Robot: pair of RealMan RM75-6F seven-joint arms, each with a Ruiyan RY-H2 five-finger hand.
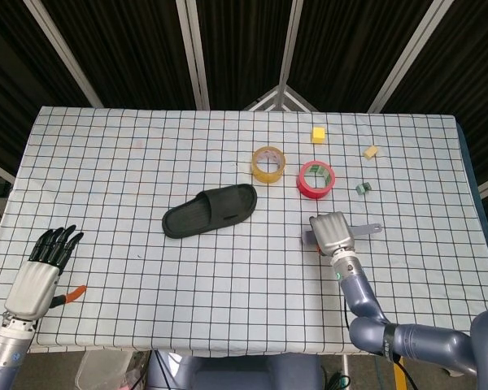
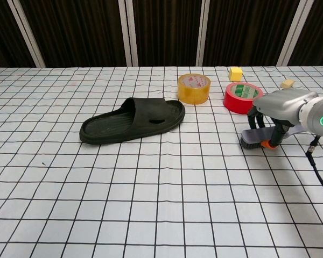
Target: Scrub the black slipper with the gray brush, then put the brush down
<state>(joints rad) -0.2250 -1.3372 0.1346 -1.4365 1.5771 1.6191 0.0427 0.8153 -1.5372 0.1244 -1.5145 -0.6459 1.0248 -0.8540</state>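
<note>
Bright, even overhead light; both views sharp.
White checked tablecloth (image 1: 146,162) well exposed, no glare; black curtain backdrop (image 2: 70,32) stays dark. Soft short shadows under black rubber slipper (image 2: 133,120). Grid lines bow slightly at chest view edges.

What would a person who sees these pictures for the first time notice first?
Probably the black slipper lying alone in the middle of the checked tablecloth. Next, the right hand near the table's right front, holding the gray brush low over the cloth. Behind them the yellow tape roll and red tape roll add colour, and the left hand is open at the far left edge.
</note>
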